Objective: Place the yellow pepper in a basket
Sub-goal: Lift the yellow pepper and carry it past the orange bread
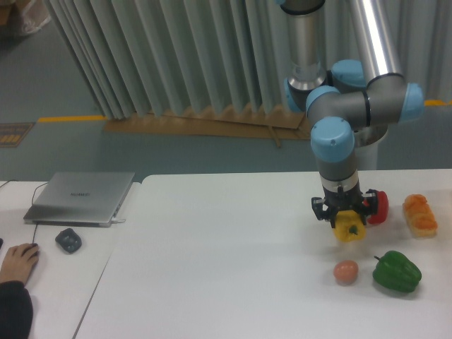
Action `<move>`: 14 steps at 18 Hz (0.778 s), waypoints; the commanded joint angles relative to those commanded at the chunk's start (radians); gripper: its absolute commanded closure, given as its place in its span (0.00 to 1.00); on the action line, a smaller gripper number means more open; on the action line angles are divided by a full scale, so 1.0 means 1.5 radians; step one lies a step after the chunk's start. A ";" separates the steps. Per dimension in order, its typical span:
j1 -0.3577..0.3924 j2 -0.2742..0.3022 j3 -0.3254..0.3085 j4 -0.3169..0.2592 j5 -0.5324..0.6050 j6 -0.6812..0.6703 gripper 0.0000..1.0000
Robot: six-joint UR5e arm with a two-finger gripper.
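Observation:
The yellow pepper [350, 229] hangs a little above the white table [226, 268], right of centre. My gripper [347, 220] is shut on it from above, its black fingers at either side of the pepper's top. No basket shows in this view.
A red pepper [378, 206] sits just right of my gripper. An orange lumpy item [419, 215] lies further right. A green pepper [396, 272] and a small pinkish round fruit [346, 271] lie in front. At the left are a laptop [81, 198], a mouse [68, 240] and a person's hand [19, 260].

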 joint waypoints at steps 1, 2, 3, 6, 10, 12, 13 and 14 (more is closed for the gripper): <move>0.008 0.003 0.013 -0.015 0.001 0.039 0.48; 0.017 0.012 0.019 -0.023 0.001 0.068 0.48; 0.026 0.018 0.020 -0.029 0.001 0.103 0.48; 0.044 0.026 0.025 -0.034 0.029 0.223 0.48; 0.074 0.028 0.037 -0.031 0.025 0.377 0.48; 0.091 0.028 0.042 -0.032 0.020 0.439 0.48; 0.101 0.029 0.043 -0.033 0.019 0.466 0.48; 0.114 0.030 0.045 -0.033 0.008 0.503 0.48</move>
